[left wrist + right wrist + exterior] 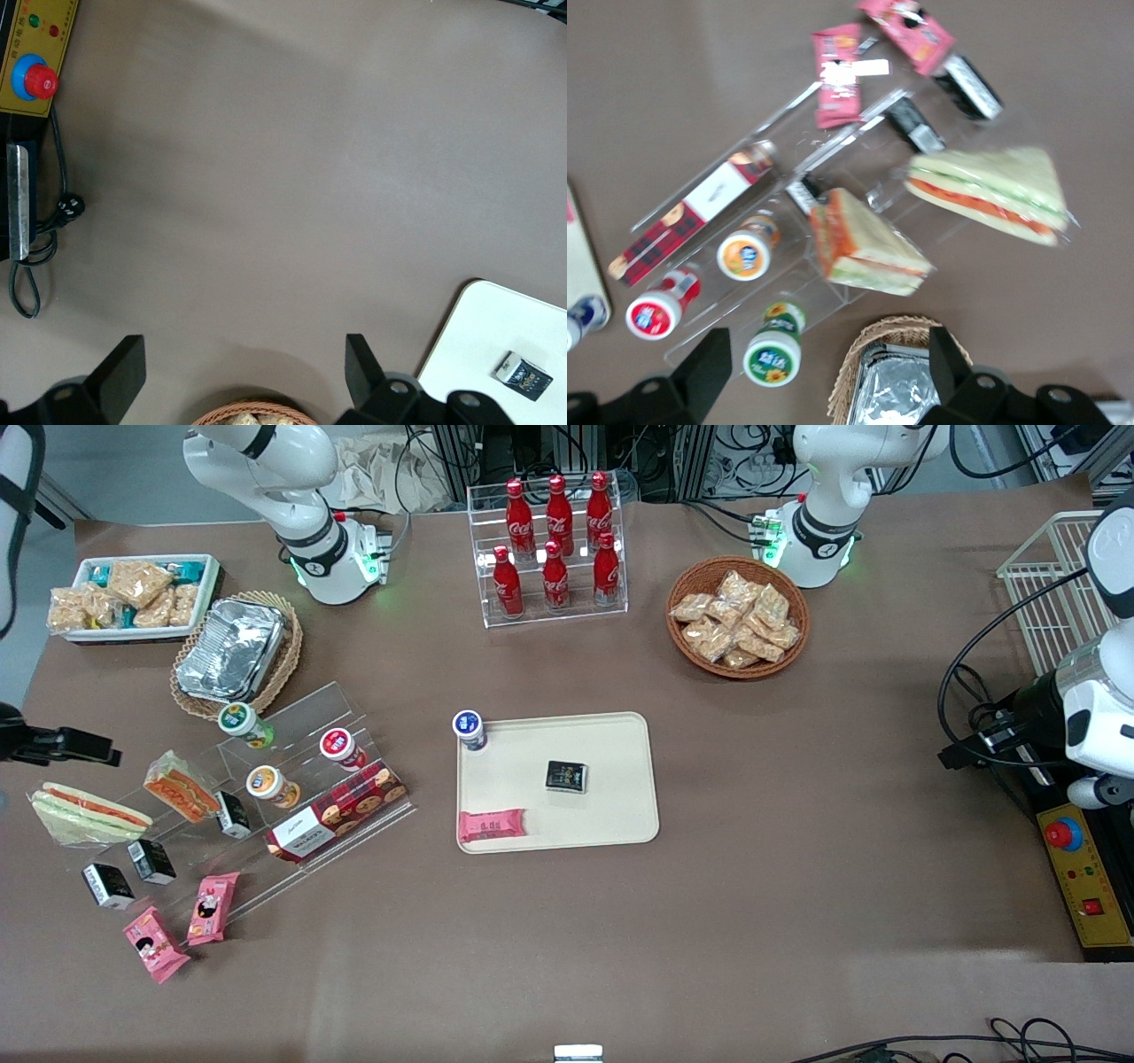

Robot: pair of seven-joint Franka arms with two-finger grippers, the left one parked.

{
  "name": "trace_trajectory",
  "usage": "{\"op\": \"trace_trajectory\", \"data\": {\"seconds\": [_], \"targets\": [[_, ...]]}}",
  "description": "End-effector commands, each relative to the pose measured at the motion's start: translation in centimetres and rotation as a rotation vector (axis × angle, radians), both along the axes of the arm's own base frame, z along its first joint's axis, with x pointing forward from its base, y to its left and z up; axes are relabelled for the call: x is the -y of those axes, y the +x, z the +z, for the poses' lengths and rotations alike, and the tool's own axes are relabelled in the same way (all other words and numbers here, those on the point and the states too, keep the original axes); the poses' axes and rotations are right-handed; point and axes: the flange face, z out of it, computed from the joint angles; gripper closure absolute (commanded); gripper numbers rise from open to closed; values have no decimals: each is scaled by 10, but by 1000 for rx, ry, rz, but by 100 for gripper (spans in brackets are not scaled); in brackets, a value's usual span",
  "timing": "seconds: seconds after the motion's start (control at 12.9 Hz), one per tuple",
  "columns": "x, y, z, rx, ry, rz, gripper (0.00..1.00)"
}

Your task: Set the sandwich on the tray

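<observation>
Risks first:
- The gripper (828, 347) is wide open with nothing between the fingers. It hovers above the working arm's end of the table, over the acrylic rack (354, 717).
- The sandwich (89, 812) is not yet touched. It lies flat at the rack's outer end, well apart from the tray (620, 735), so the carry is long.
- The chunkier orange-faced sandwich (182, 786) sits just beside it, so a descent slightly off target could grab the wrong one.
- The clear wrap looks slick and the bread soft. A shallow pinch may slip, and a hard one may crush the wedge.
- Small black packs (108, 885) lie near the wedge, nearer the front camera, and the open fingers could knock them.
- The wedge may rest partly on the rack's lowest step, which is hard to tell. If it does, a finger could hit the acrylic.
- The tray already holds items, and a drop on the black packet (567, 776) would leave the wedge tilted.

Containers:
- The white-rimmed tray (133, 635) holds snack packs.
- One wicker basket (288, 657) holds a foil container (232, 648).
- The rack holds lidded cups, a cookie box (337, 813) and the chunkier sandwich.
- The tray holds a blue-lidded cup (469, 728), the black packet and a pink bar (493, 825).
- The clear bottle stand (549, 613) holds six red cola bottles.
- The round wicker basket (684, 593) holds wrapped snacks.
</observation>
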Motion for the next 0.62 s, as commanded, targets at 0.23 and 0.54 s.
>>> {"op": "trace_trajectory", "data": {"seconds": [0.23, 0.54], "targets": [[63, -1, -15, 46, -7, -514, 1], [88, -3, -43, -4, 4, -721, 1]]}}
